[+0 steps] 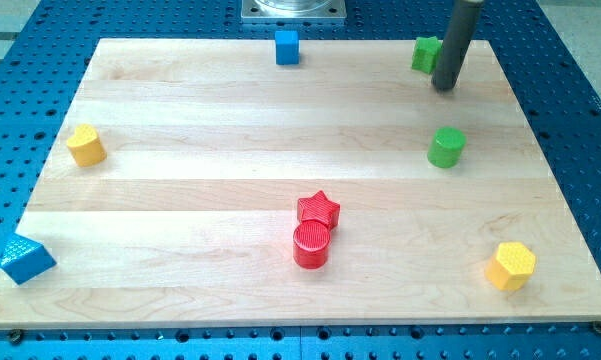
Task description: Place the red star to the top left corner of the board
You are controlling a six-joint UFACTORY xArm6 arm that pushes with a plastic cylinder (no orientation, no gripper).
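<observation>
Altogether eight blocks, two per colour, red star (319, 208) included; my tip (444, 86) grasps nothing.

text: none readable | labels: none | numbers: none | signs: none on board, blocks or rod

Worktop (180, 110): pale wooden board, set on a blue perforated base (30, 30).

7 non-task blocks noted:
1. Blue cube (287, 46), top edge, near centre.
2. Green block (424, 53), top right, shape partly hidden.
3. Green cylinder (446, 147), right side, below item 2, well apart from it.
4. Yellow block (85, 145), left edge, mid-height.
5. Blue triangular block (25, 258), bottom left, overhanging the board's edge.
6. Yellow hexagonal block (511, 265), bottom right.
7. Red cylinder (312, 244), lower centre, upright.

Grey metal plate (294, 9) at the view's top, beyond the board.
</observation>
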